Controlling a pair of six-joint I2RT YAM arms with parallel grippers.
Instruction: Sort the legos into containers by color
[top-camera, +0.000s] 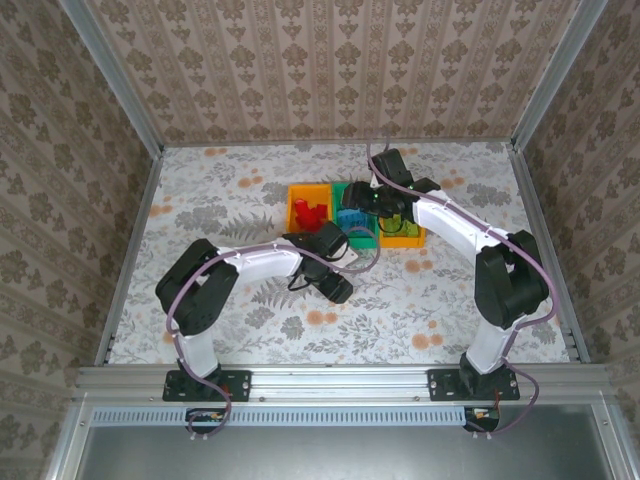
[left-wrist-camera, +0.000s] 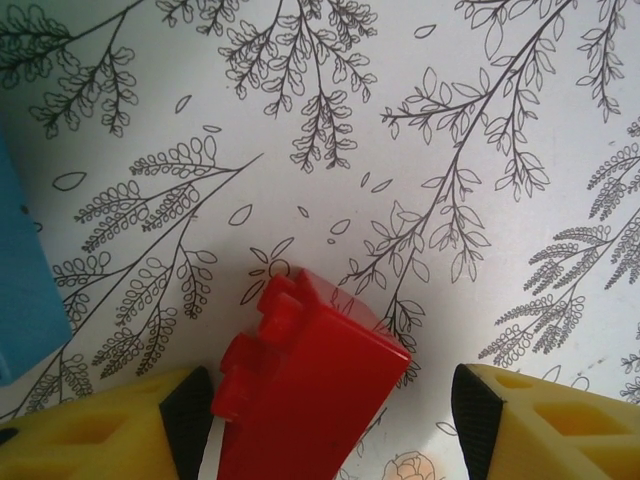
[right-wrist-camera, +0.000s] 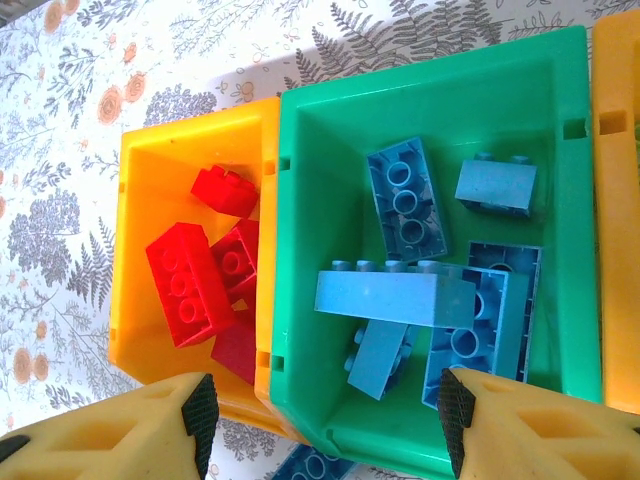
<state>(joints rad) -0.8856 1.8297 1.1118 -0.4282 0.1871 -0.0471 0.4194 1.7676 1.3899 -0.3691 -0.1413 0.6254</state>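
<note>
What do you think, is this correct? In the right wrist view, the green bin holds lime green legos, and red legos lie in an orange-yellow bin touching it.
Not quite. The right wrist view shows blue legos, not lime green ones, in the green bin. Red legos do lie in the orange-yellow bin against it.

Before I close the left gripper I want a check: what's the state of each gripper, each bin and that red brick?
Left gripper: open, straddling the red brick.
Red brick: on its side between the fingers, not clamped.
Right gripper: open, empty, over the green bin.
Green bin: upright, holding blue bricks.
Left orange bin: upright, holding red bricks.
Right orange bin: upright, holding lime bricks.
</note>
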